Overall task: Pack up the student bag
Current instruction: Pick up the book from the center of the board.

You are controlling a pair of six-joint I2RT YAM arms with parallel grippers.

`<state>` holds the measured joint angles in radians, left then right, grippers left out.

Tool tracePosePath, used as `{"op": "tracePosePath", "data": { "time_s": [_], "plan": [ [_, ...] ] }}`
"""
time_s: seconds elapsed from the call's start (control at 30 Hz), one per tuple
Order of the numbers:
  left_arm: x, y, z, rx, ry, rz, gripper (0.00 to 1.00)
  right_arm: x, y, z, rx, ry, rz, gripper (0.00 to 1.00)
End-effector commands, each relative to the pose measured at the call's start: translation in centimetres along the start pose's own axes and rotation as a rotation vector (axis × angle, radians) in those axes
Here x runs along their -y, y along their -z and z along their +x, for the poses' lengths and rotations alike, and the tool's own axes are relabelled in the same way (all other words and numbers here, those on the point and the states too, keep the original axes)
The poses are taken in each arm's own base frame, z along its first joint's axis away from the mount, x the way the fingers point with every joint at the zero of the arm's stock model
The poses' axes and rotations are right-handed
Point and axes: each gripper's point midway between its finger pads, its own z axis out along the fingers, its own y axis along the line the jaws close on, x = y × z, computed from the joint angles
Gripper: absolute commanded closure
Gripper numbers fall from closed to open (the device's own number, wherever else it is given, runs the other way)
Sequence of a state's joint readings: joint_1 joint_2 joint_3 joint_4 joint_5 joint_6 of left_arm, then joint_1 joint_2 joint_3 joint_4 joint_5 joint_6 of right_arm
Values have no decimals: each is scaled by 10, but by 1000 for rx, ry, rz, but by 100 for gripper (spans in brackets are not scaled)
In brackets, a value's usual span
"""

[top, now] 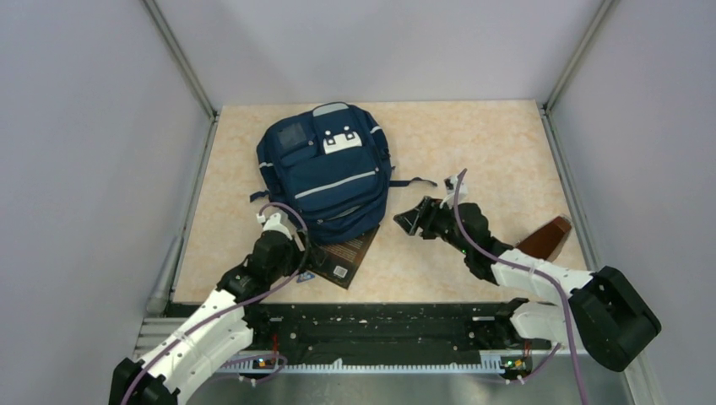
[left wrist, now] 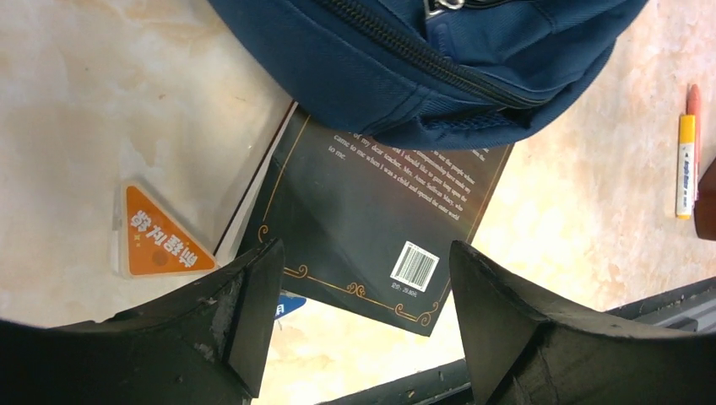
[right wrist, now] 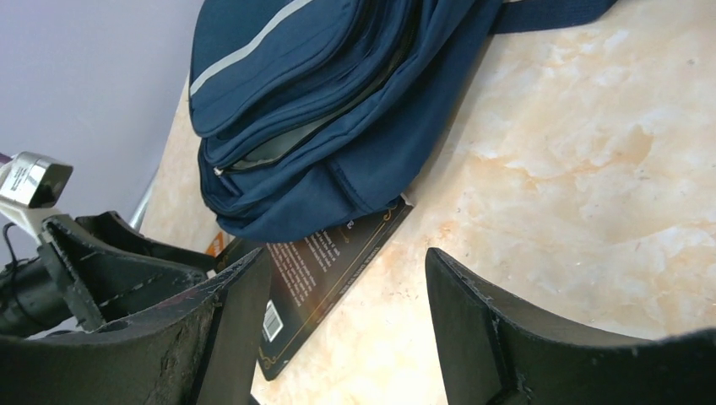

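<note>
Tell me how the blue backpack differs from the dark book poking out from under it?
The backpack is far bigger and bulges softly; the book is small and flat. The backpack is navy with pale stripes; the book's cover is near-black with gold trim, text and a barcode. The backpack lies on top, the book partly covered beneath. Both rest on the table.

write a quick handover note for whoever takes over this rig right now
Left gripper: open, empty, over the dark book's near end.
Right gripper: open, empty, right of the student bag.
The student bag lies mid-table, its near edge resting on the book.
Done: nothing visibly packed.
Left: book, orange triangle tag and pen are outside the bag.
</note>
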<state>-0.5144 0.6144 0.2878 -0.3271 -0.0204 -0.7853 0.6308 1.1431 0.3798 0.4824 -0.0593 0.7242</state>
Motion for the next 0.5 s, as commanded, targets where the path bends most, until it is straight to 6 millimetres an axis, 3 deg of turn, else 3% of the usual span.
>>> {"op": "tracePosePath", "data": {
  "time_s": [0.0, 0.27, 0.47],
  "plan": [
    [-9, -3, -3, 22, 53, -62, 24, -16, -1, 2, -2, -7, -68, 34],
    [-32, 2, -20, 108, 15, -193, 20, -16, -3, 7, -27, -6, -74, 34],
    [-21, -1, -23, 108, 21, -147, 20, -17, -6, 10, -39, -8, -84, 35]
  ]
}}
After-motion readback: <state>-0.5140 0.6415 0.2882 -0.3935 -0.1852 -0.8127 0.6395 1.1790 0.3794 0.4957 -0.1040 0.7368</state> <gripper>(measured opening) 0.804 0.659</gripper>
